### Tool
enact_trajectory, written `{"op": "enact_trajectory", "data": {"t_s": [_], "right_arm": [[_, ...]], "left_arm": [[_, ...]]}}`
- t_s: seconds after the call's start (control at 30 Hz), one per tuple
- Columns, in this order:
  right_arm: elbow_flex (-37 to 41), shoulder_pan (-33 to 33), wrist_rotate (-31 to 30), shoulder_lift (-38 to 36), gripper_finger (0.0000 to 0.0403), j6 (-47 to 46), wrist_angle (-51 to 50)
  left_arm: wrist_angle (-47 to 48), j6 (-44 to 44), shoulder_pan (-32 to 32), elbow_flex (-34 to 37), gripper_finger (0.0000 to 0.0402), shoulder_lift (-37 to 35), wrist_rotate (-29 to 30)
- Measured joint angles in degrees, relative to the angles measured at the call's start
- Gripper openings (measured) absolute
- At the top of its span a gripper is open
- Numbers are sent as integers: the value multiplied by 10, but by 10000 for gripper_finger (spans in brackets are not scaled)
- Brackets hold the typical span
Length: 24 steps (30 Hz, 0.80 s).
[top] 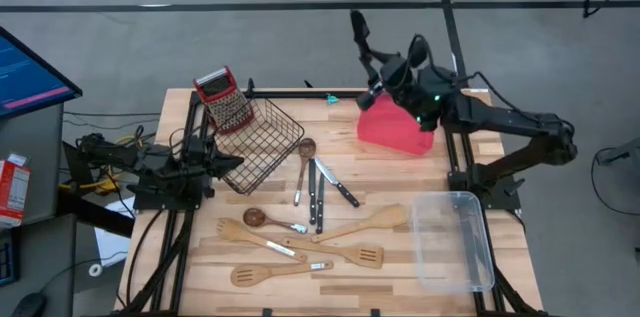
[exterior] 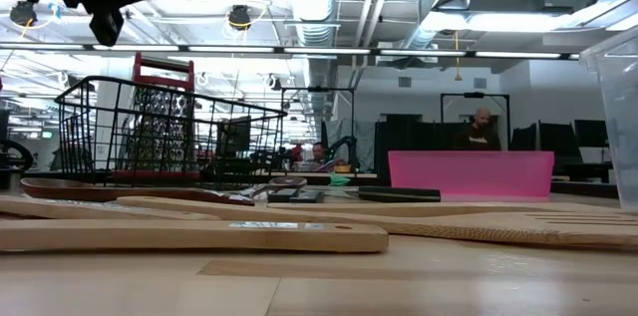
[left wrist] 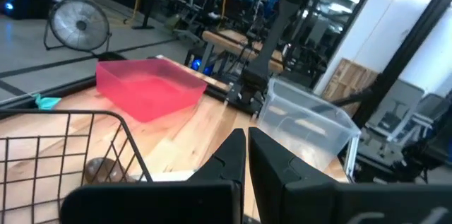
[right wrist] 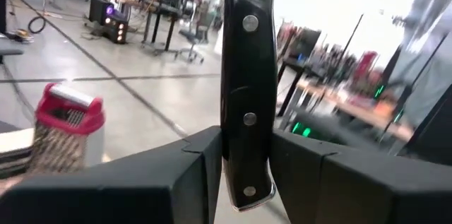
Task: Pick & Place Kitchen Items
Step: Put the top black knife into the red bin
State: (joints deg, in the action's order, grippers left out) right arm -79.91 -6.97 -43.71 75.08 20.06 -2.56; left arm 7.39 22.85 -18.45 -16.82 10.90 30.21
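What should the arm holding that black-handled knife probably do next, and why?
Probably lower it into the red tray. The right gripper is shut on the knife and hangs right above that tray, so a short descent before letting go looks most sensible. The left gripper waits shut beside the wire basket.

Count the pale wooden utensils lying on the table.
4, clustered on the table: a long wooden spoon, a slotted spatula beside it, a fork-like utensil toward the left arm, a second spatula nearest the table's edge. None looks hidden.
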Motion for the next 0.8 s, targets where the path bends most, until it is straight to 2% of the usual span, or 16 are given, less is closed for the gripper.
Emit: {"op": "enact_trajectory", "data": {"t_s": [0.2, 0.4, 0.63, 0.8], "right_arm": [[-99, 0, 1, 39, 102, 105, 2], [-158, 0, -3, 77, 102, 171, 0], [-175, 6, 7, 94, 102, 173, -2], [-175, 26, 101, 69, 102, 115, -5]], "left_arm": [[-3, 0, 0, 0, 2, 0, 2], [-14, 0, 0, 0, 2, 0, 3], [-24, 0, 0, 0, 2, 0, 3], [-25, 0, 0, 0, 2, 0, 2]]}}
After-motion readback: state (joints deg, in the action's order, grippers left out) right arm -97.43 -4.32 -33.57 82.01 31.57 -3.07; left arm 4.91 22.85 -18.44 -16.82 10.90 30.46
